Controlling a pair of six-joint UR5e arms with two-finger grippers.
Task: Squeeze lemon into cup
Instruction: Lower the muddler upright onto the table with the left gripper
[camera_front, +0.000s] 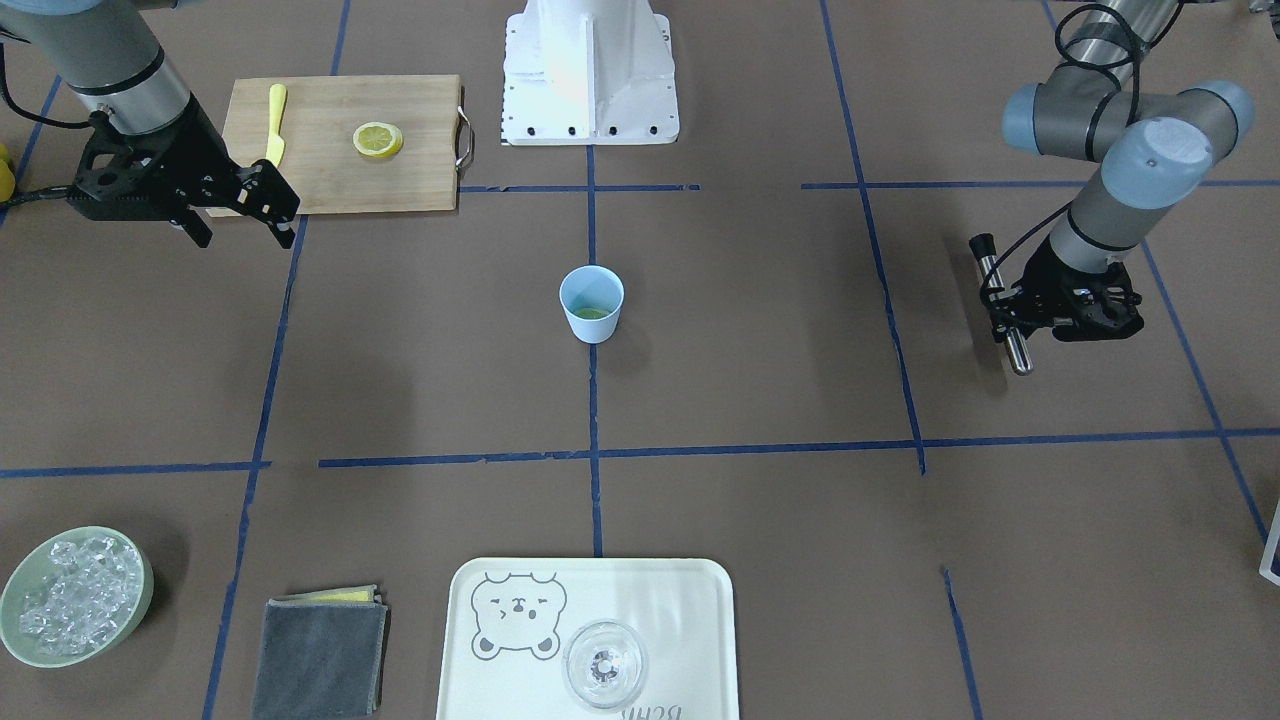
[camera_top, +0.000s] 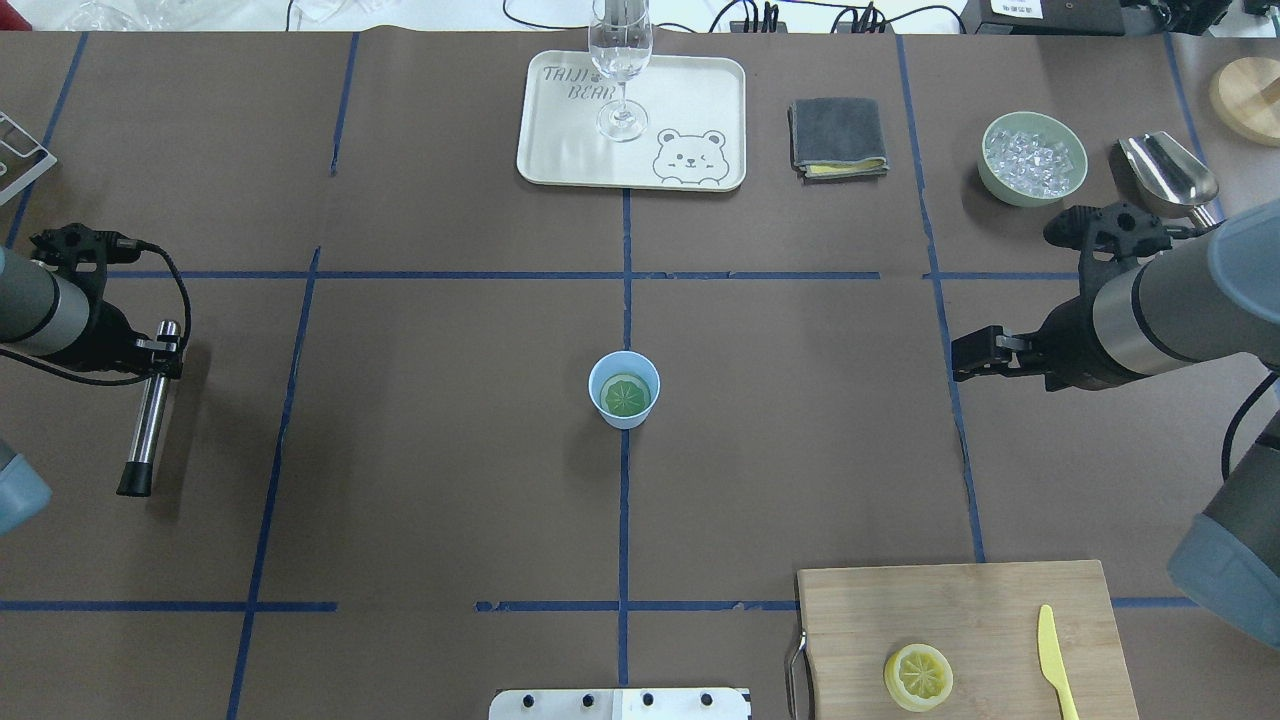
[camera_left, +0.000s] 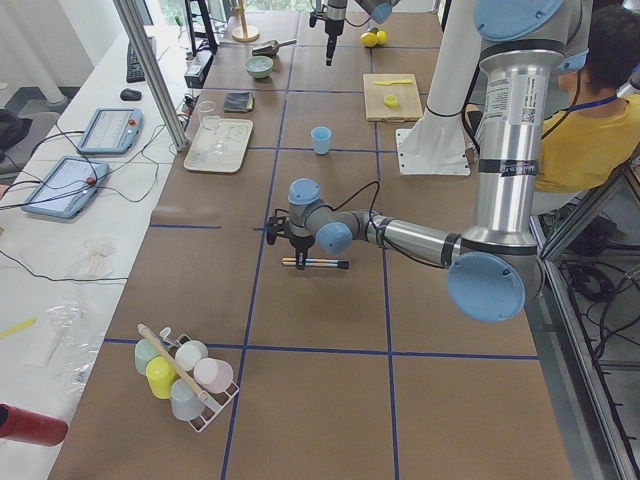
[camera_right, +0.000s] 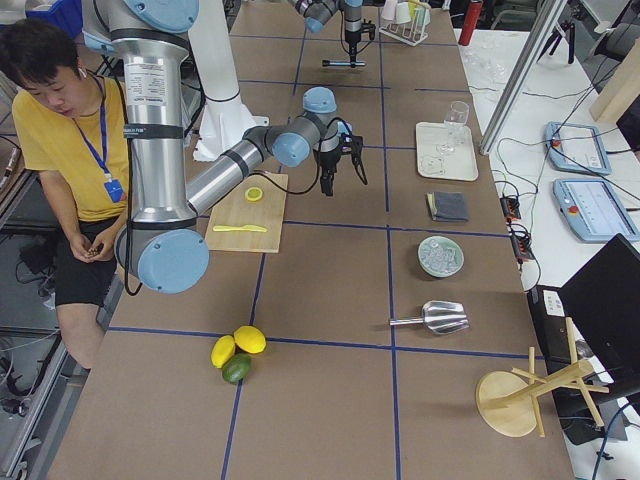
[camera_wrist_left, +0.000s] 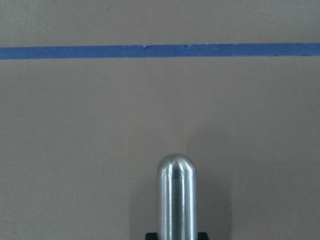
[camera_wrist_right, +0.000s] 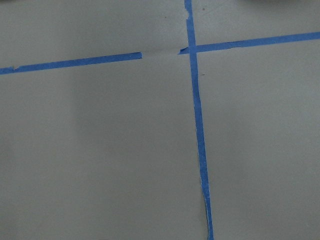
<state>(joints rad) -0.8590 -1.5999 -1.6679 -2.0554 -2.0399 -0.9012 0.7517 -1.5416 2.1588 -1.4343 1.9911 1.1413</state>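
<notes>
1. The cutting board (camera_top: 1000, 610) lies near-right, by the robot's base.
2. The right gripper (camera_front: 246, 238) hovers beyond the board's far edge, its fingers apart and empty.
3. The left gripper (camera_top: 160, 348) is far left, clamped on a steel rod (camera_top: 148, 425).
4. The cup (camera_top: 624, 390) stands at table centre.
5. The lemon (camera_top: 918, 676) sits on the board, cut face up, nearward of the right gripper.

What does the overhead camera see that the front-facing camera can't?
Only overhead: a shiny metal scoop beside the bowl of ice, and a round wooden thing at the corner. Only front-facing: the tall white robot stand; overhead catches just its bottom edge. Both: the lemon on the cutting board, the cup, and the left hand holding a metal rod.
</notes>
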